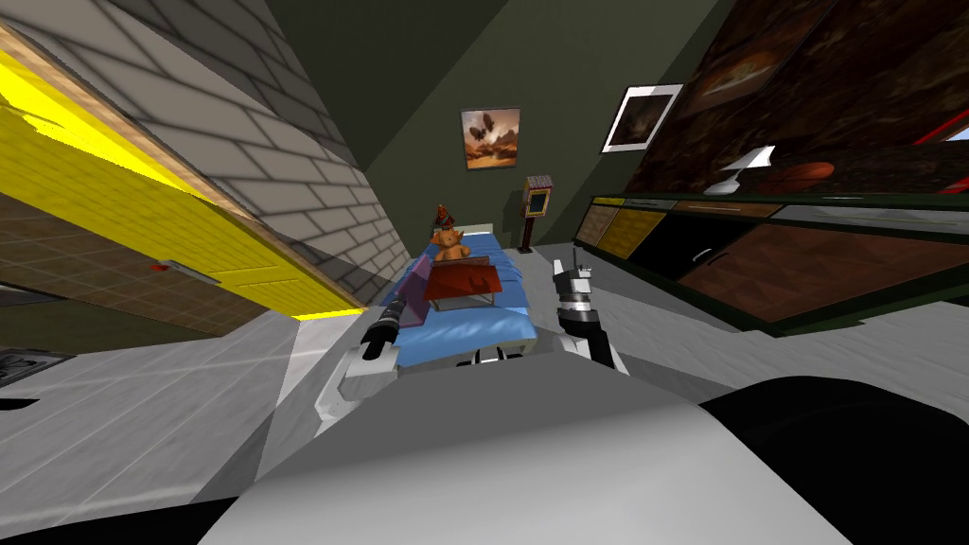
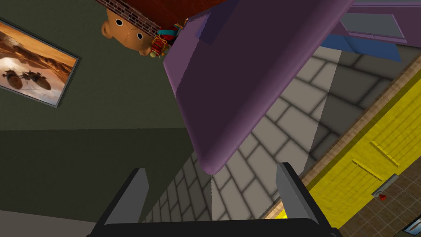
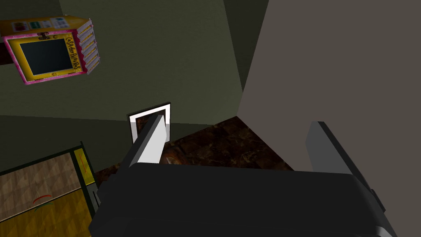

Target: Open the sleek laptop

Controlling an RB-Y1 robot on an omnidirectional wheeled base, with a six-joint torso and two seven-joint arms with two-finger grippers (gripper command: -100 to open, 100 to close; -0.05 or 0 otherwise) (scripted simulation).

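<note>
1. While the bed [image 1: 459,331] is the biggest thing in front of me, it's really just the stage. It has a blue cover and runs off toward the far wall, and the laptop sits at its near left edge.
2. Laptop [image 2: 246,74]: it's purple, and the lid is lifted clear of the base. The left wrist view shows the lid as a broad slanted panel, with the keyboard half lying flat on the blue cover beyond it. I'd call the opening well under way. I can't judge the exact angle, so a bit more swing may be left.
3. Reddish-brown box [image 1: 464,282]: it's just beside the laptop on the bed and doesn't look like it's in the way.
4. Left gripper [image 2: 211,197]: the fingers are spread wide with nothing clamped. The lid's rounded corner sits just past the tips, between them, and I can't see any contact.
5. Right gripper [image 3: 238,144]: it's also spread and empty, held up off the bed's right side, well apart from the laptop.
6. Teddy bear [image 1: 451,246]: it's further up the bed, behind the box.
</note>
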